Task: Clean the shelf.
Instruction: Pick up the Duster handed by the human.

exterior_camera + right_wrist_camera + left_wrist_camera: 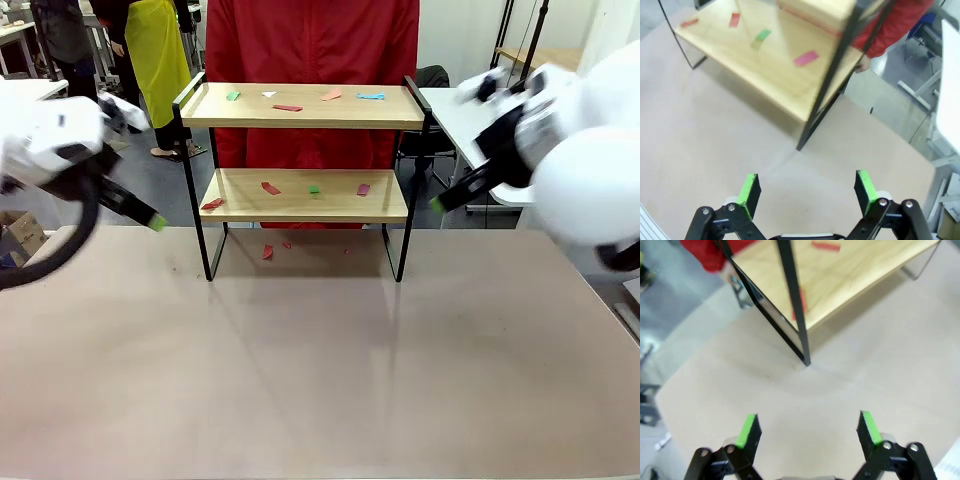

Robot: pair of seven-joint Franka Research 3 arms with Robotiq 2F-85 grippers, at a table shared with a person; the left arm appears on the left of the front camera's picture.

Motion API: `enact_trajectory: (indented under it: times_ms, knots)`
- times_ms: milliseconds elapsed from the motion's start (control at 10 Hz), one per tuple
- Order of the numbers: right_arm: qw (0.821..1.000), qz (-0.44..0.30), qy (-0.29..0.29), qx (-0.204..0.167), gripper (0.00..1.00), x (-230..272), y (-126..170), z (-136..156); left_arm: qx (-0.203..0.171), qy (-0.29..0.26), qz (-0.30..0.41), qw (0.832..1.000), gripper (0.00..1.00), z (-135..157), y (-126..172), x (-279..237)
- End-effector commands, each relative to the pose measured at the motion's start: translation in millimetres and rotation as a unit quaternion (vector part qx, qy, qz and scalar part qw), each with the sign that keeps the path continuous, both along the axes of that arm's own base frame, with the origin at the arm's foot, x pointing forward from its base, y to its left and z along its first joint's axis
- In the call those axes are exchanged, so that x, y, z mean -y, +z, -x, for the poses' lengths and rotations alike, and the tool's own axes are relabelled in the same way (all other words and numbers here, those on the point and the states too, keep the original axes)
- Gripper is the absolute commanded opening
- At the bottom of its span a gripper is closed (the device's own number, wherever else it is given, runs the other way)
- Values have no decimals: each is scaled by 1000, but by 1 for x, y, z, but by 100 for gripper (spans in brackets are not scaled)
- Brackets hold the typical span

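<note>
Shelf (305, 208) upright at far middle of worktop (320, 380), just in front of a person in red. Coloured scraps (287, 107) on both boards, a few more on worktop beneath. Left fingers (747, 430) spread wide and empty, above bare worktop near shelf's left front leg. Right fingers (749, 192) equally wide and empty, off its right front leg. Likely trouble: thin flat scraps hard to pinch, prone to sliding away or dropping over an edge. Risk of striking frame or side rail on a low reach under top board, shoving the light shelf. Risk of a clash with both arms inside together.
</note>
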State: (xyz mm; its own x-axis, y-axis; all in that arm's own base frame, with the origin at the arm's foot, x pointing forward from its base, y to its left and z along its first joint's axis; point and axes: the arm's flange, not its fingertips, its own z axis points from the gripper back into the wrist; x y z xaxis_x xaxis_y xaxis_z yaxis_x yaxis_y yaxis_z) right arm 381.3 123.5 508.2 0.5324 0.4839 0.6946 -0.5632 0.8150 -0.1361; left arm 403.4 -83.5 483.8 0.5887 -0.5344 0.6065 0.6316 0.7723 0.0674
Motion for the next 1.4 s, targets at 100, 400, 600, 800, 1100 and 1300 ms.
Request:
enact_trajectory:
  times_ms: [100,400,600,800,1100,1300]
  knots:
    - [992,-52,105,44,100,96,38,-2,16,-108,27,994,100,-22,33,-77]
    - [985,-73,139,73,100,184,28,-16,30,-209,95,973,100,-64,20,-161]
    - [982,-86,148,78,100,220,2,-35,71,-247,135,957,100,-81,-3,-174]
    - [981,-119,121,90,100,246,-14,-44,110,-242,139,954,100,-81,-13,-169]
    - [985,-83,128,76,100,232,-4,-21,90,-230,130,960,100,-60,0,-176]
    - [986,-87,124,75,100,236,-6,-25,86,-230,129,961,100,-65,-11,-174]
